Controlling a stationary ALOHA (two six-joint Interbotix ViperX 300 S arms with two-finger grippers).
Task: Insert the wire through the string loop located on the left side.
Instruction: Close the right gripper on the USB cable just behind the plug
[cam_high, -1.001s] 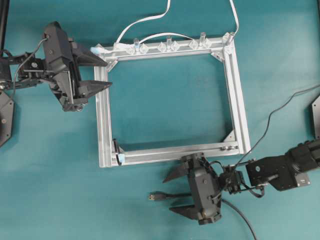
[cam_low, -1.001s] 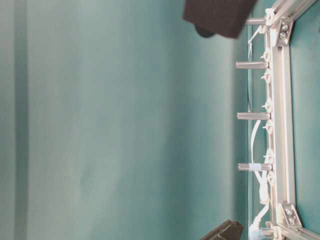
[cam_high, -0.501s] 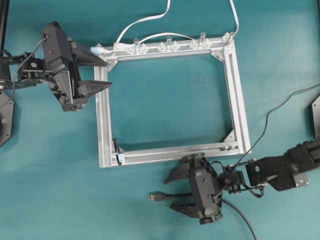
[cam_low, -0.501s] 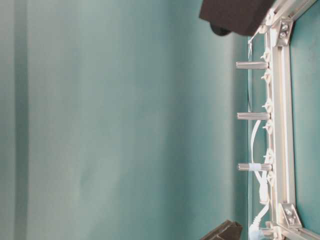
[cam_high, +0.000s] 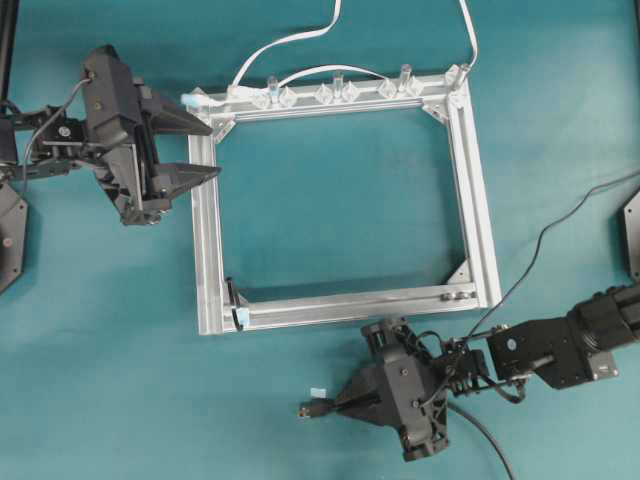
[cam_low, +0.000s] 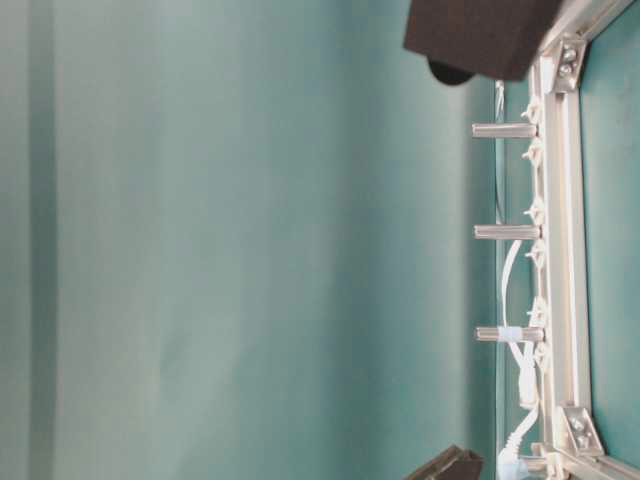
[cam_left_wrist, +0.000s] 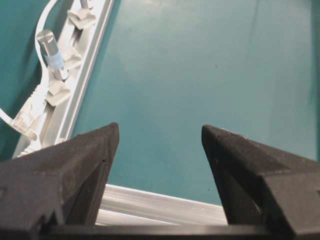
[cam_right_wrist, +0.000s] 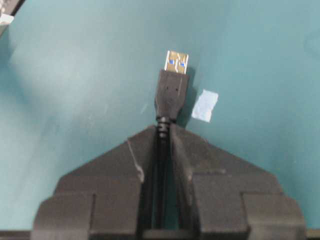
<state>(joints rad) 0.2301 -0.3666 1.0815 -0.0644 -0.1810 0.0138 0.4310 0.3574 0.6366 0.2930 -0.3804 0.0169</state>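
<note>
The wire (cam_high: 470, 420) is a thin black cable lying on the teal table in front of the frame. Its black plug (cam_right_wrist: 172, 90) has a silver tip (cam_right_wrist: 177, 61) and juts out past my right gripper (cam_right_wrist: 162, 131), which is shut on the wire just behind the plug. Overhead, the right gripper (cam_high: 345, 402) points left, below the frame's front rail. The string loop (cam_high: 237, 298) stands at the frame's front-left corner, over a light-blue tag (cam_high: 240, 318). My left gripper (cam_high: 212, 150) is open over the frame's left rail near the back-left corner, holding nothing (cam_left_wrist: 160, 130).
The aluminium frame (cam_high: 470, 180) lies flat mid-table. Its back rail (cam_low: 560, 240) carries clear clips and four upright pegs, one blue-taped (cam_left_wrist: 50, 50). White cables (cam_high: 290, 42) run off the back. A light-blue tape scrap (cam_right_wrist: 205, 105) lies beside the plug.
The right gripper, earlier open astride the wire, has tilted down and shut on the wire behind the plug. The left gripper drifted slightly left and stays open.
</note>
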